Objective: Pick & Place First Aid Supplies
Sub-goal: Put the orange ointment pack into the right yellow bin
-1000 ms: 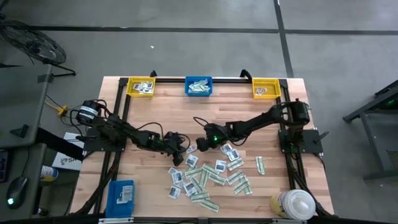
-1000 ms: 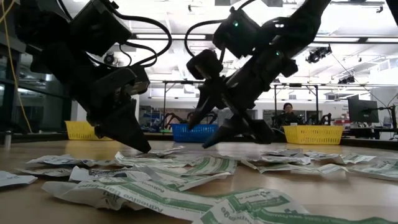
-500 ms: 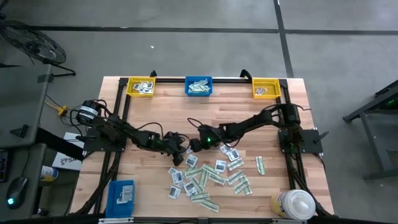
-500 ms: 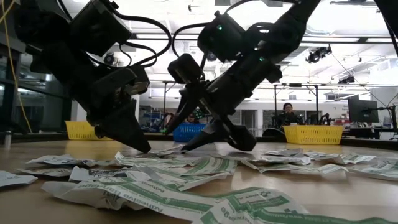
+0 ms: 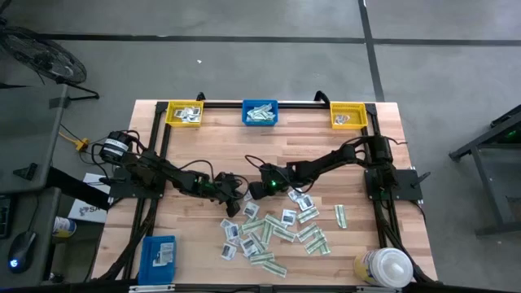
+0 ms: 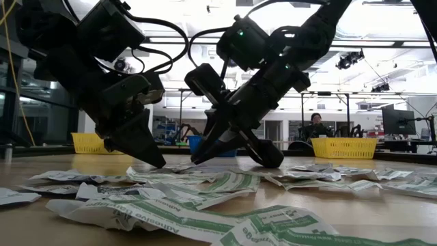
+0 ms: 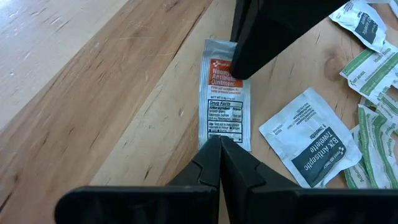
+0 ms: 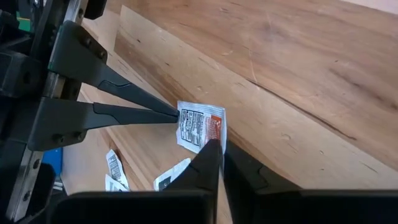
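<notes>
A small white ointment packet [image 7: 224, 106] with an orange end lies on the wooden table between my two grippers. My left gripper [image 7: 219, 148] is shut, its tips on the packet's white printed end. My right gripper [image 8: 216, 149] comes from the opposite side and is shut at the orange end. In the high view both grippers [image 5: 238, 192] [image 5: 256, 192] meet at mid-table, just beyond a heap of first aid supplies [image 5: 277, 232]. The heap is white squares and green-and-white strips lying flat. My left gripper presses its shut fingertips [image 7: 214, 155] down on the packet's white printed end [image 7: 222, 132], slanting down from the table's left. That end lies flat on the wood. My right gripper pinches the packet's orange end [image 8: 216, 129] between its two fingertips, slanting down from the table's right and lying along the packet. The rest of the packet lies on the table.
At the far edge stand a yellow bin [image 5: 184, 113], a blue bin [image 5: 260, 113] and a second yellow bin [image 5: 348, 115], each holding packets. A blue box [image 5: 159, 254] sits at the near left, a white-capped bottle [image 5: 383, 267] at the near right. Bare wood lies beyond the grippers.
My right gripper has moved toward the table's left and down to the packet in front of my left gripper. Its fingers, wide apart before, have shut on the orange end. My left gripper and the packet have stayed in place.
</notes>
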